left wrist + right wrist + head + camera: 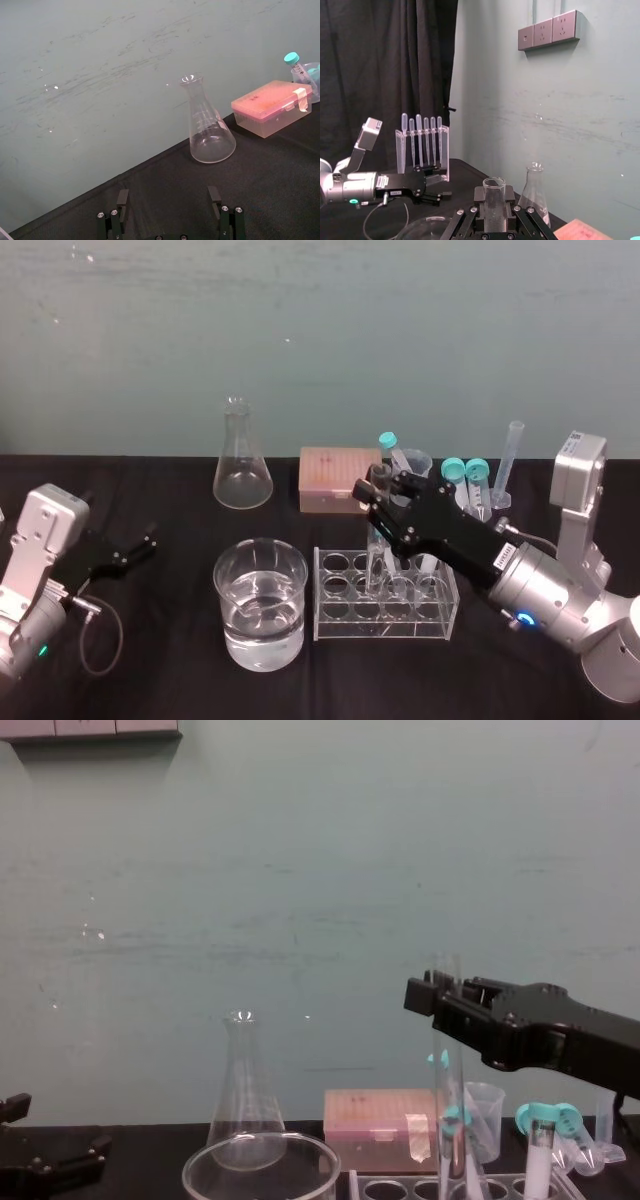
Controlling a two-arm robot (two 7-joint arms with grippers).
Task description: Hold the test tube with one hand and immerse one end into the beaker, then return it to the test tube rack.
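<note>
Holding test tube (376, 565) near rim in right gripper (385, 492), fingers pinched on glass. Foot upright in rack (350, 626) hole. Likely put-back stage. Next: open fingers, leave tube in rack. Parked far left: left gripper (140, 540), fingers spread.

Empty conical flask (242, 472) beside pink box (338, 478), teal-capped tubes (476, 480) and graduated cylinder (508, 462) farther right

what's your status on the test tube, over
Right gripper shut on test tube near its top, tube upright in test tube rack. Left gripper open, parked at left. Beaker beside rack, nothing between.
</note>
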